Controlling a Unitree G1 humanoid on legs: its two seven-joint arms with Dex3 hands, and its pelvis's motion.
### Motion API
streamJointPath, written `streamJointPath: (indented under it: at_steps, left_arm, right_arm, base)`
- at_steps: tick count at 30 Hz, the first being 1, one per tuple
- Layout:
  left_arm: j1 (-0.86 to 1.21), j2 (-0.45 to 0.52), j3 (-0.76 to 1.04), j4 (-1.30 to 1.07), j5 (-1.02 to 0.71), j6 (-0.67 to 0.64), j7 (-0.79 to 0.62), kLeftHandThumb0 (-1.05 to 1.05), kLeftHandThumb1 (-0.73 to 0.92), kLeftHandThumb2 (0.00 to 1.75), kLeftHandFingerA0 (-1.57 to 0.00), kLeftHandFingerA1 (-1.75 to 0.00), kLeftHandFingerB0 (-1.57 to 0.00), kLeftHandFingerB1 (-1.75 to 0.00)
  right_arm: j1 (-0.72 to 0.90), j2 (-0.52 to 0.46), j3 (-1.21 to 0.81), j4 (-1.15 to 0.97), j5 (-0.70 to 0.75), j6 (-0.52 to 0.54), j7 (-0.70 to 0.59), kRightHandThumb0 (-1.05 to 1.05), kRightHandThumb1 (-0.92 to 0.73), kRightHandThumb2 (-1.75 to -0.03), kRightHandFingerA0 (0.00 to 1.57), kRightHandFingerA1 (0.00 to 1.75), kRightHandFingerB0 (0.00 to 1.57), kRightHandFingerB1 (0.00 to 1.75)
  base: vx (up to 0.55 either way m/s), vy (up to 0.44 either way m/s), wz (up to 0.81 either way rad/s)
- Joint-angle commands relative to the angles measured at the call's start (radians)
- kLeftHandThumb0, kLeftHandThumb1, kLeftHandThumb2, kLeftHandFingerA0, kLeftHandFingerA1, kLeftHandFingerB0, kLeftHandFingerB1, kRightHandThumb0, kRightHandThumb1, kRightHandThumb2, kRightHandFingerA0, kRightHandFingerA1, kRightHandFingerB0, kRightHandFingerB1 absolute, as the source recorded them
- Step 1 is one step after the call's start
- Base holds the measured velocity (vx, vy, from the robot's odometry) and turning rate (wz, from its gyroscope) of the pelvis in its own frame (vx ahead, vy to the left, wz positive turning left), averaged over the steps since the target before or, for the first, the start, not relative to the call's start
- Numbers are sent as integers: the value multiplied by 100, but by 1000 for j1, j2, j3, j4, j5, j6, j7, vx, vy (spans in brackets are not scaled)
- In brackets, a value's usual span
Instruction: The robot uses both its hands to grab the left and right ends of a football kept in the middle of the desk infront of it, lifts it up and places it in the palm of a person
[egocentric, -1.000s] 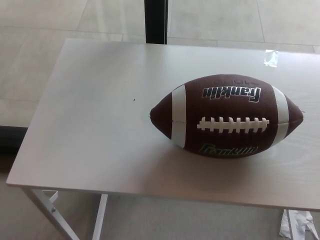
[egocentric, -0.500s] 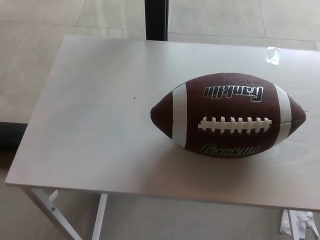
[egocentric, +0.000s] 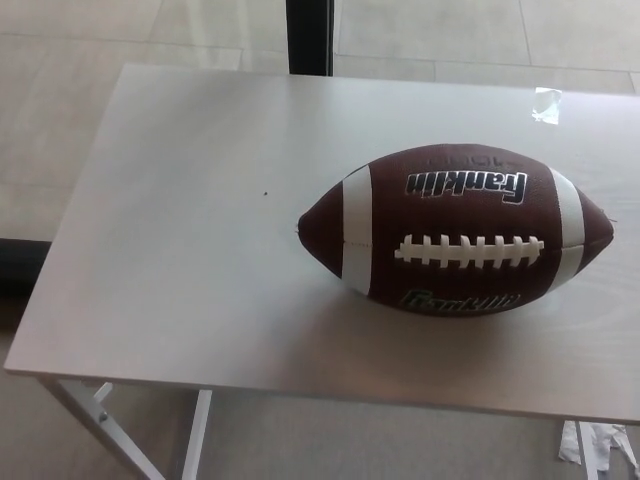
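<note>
A brown football (egocentric: 457, 230) with two white stripes, white laces and Franklin lettering lies on its side on the pale desk (egocentric: 180, 230), right of the desk's middle. Its pointed ends face picture left and right, laces toward the camera. Neither of my hands shows in the head view, and no person's palm is in view.
A scrap of clear tape (egocentric: 547, 104) sticks to the desk at the back right. A dark vertical post (egocentric: 310, 35) stands behind the desk's far edge. White desk legs (egocentric: 100, 420) show below the front edge, and a crumpled white scrap (egocentric: 595, 450) lies on the floor at bottom right.
The whole picture has shifted slightly, so the camera moved a little. The football rests in the same spot on the desk.
</note>
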Motion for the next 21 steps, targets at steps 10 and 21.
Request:
streamJointPath:
  at_steps: [10, 21]
  left_arm:
    - [96, -150, -298, 13, 201, 116, 114, -77, 88, 67, -33, -47, -32, -38]
    - [116, -164, -368, 62, 289, 92, 85, -77, 91, 67, -32, -50, -27, -37]
  right_arm:
    - [-12, 103, 144, 114, -85, 152, -96, -79, -77, -64, 45, 43, 42, 34]
    - [-69, 74, 193, 271, -189, 99, -84, -83, -82, -65, 47, 51, 40, 34]
  base:
    - [0, 0, 0]
    - [0, 0, 0]
